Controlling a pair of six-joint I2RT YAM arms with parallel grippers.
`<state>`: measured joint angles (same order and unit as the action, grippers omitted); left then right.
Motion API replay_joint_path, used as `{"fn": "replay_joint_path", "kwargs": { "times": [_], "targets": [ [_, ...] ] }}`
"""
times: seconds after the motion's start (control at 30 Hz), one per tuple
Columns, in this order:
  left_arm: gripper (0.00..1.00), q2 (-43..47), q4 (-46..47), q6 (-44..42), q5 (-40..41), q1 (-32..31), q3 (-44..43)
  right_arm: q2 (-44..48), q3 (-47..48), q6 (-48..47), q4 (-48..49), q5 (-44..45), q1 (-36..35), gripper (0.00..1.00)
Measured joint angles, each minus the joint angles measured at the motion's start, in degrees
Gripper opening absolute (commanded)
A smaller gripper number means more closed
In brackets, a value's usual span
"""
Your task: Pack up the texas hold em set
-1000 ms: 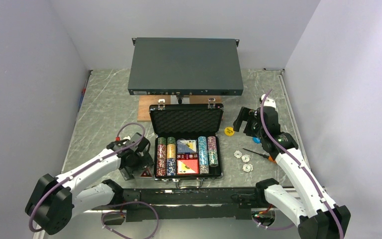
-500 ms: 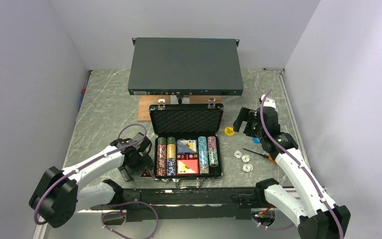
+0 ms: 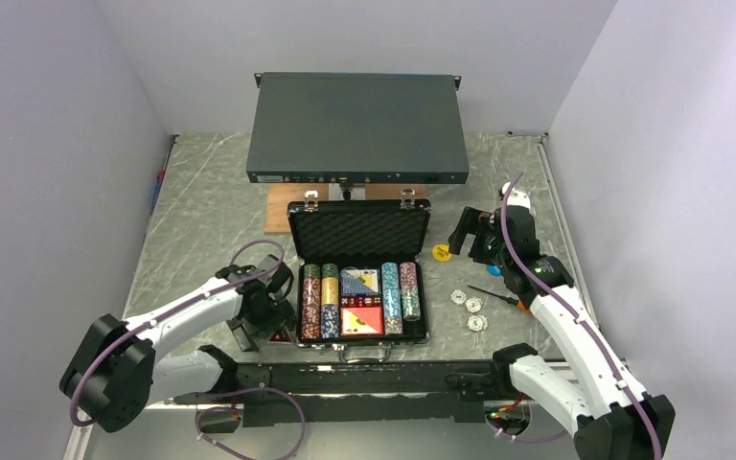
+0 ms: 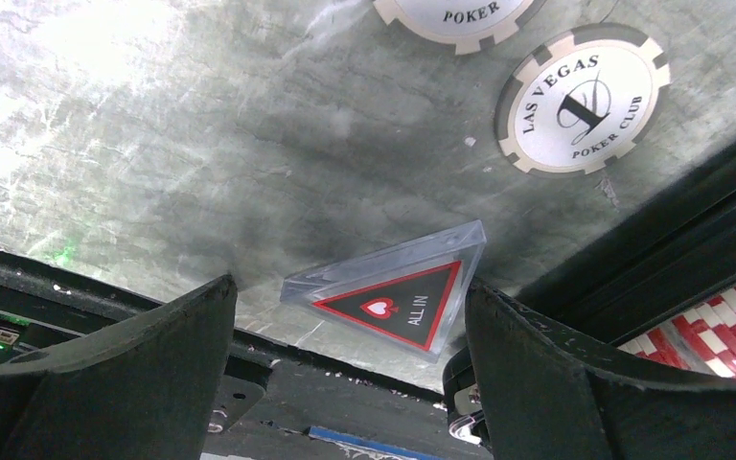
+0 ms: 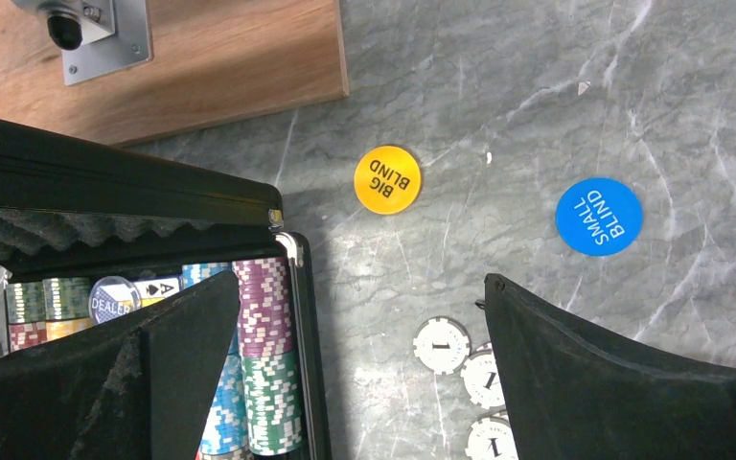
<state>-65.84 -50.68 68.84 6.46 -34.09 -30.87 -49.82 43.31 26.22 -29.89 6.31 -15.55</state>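
The black briefcase (image 3: 358, 233) lies open at the table's middle, with rows of poker chips (image 3: 392, 291), card decks and red dice in its foam. My left gripper (image 3: 268, 324) is open, low at the case's left side, its fingers either side of a clear triangular "ALL IN" token (image 4: 393, 297) on the table, not touching it. Two white chips (image 4: 580, 99) lie beyond the token. My right gripper (image 3: 470, 236) is open and empty above the table right of the case. Below it lie a yellow disc (image 5: 387, 179), a blue disc (image 5: 598, 217) and three white chips (image 5: 441, 344).
A large dark grey rack box (image 3: 357, 129) stands at the back, with a wooden board (image 3: 280, 208) in front of it. An orange-handled screwdriver (image 3: 498, 295) lies beside the white chips (image 3: 473, 306). The table's near edge rail (image 4: 105, 316) is right below the token.
My left gripper has shifted a little right and towards the near edge, coming over the triangular token. The right arm has not moved.
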Motion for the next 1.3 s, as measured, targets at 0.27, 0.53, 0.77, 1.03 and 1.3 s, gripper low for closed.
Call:
{"fn": "replay_joint_path", "kwargs": {
  "times": [0.27,0.53,0.77,1.03,1.3],
  "targets": [
    [0.73,-0.94,-0.13,0.87,-1.31,0.04,-0.28,0.0,0.0,0.0,0.0,-0.02,0.0,1.0],
    [0.74,-1.07,-0.15,0.96,-1.55,0.04,-0.35,0.0,0.0,-0.02,0.0,-0.02,0.0,1.0],
    [0.87,-1.53,0.44,0.42,-1.11,0.04,-0.72,0.0,0.0,-0.02,-0.02,-0.02,0.0,1.0],
    [0.75,-1.66,0.76,-3.28,-1.03,0.04,-0.79,0.0,0.0,0.0,0.0,-0.04,0.0,1.0],
    [0.37,-1.22,1.18,-4.79,-0.9,-0.02,-0.9,0.0,0.0,0.02,0.0,-0.09,0.0,1.0]
  ]
}}
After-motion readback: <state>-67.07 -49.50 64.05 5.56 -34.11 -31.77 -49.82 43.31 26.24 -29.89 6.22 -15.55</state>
